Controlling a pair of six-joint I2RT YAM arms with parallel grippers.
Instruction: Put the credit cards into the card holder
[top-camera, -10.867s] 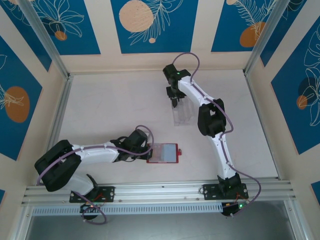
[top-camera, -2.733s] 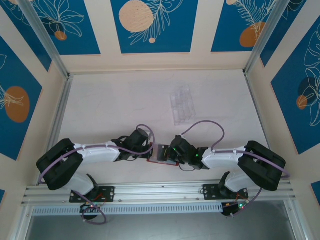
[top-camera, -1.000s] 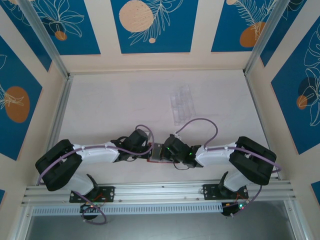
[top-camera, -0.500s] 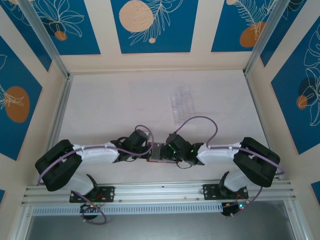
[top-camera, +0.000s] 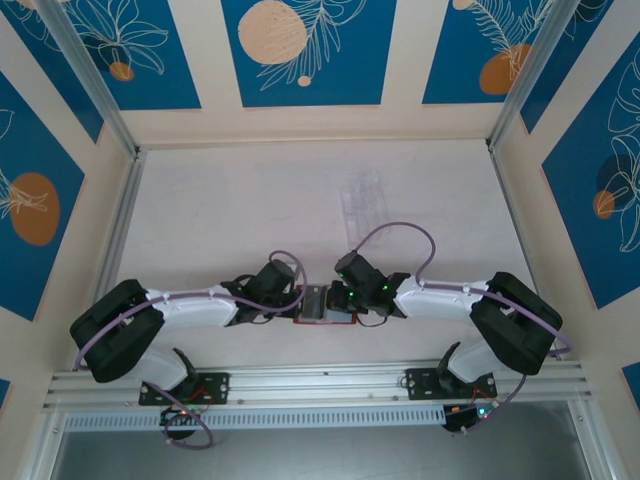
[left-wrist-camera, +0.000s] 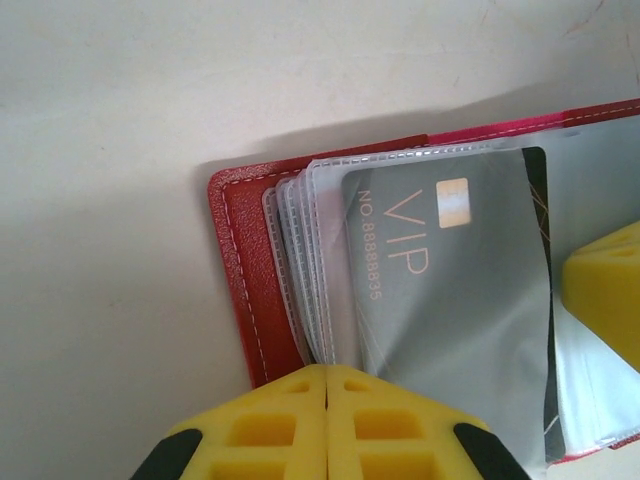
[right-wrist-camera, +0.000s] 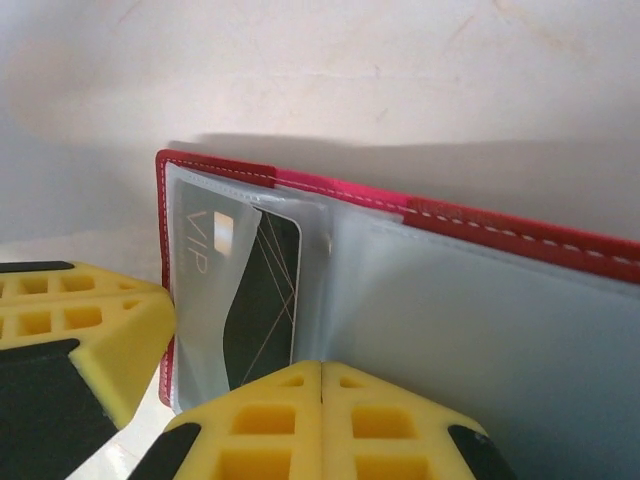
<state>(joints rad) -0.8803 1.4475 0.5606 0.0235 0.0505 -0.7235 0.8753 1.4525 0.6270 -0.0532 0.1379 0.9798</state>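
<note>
The red card holder (top-camera: 325, 318) lies open near the table's front edge, between both grippers. Its red cover (left-wrist-camera: 240, 270) and clear sleeves face up. A black VIP credit card (left-wrist-camera: 440, 290) sits inside one sleeve, and it also shows dark behind the plastic (right-wrist-camera: 262, 290). My left gripper (left-wrist-camera: 328, 372) is shut at the card holder's left edge, where the stacked sleeves run into its closed tips. My right gripper (right-wrist-camera: 322, 368) is shut, with its tips on a fold of the clear sleeve (right-wrist-camera: 480, 330). One right finger (left-wrist-camera: 605, 290) rests on the sleeve beside the card.
A clear plastic compartment tray (top-camera: 362, 208) lies farther back, right of centre. The metal rail (top-camera: 320, 380) with the arm bases runs along the near edge. Walls close off the left, right and far sides.
The right gripper has moved well toward the near edge, from the clear tray to the card holder, with its wrist turned. The left arm and the card holder have stayed put.
</note>
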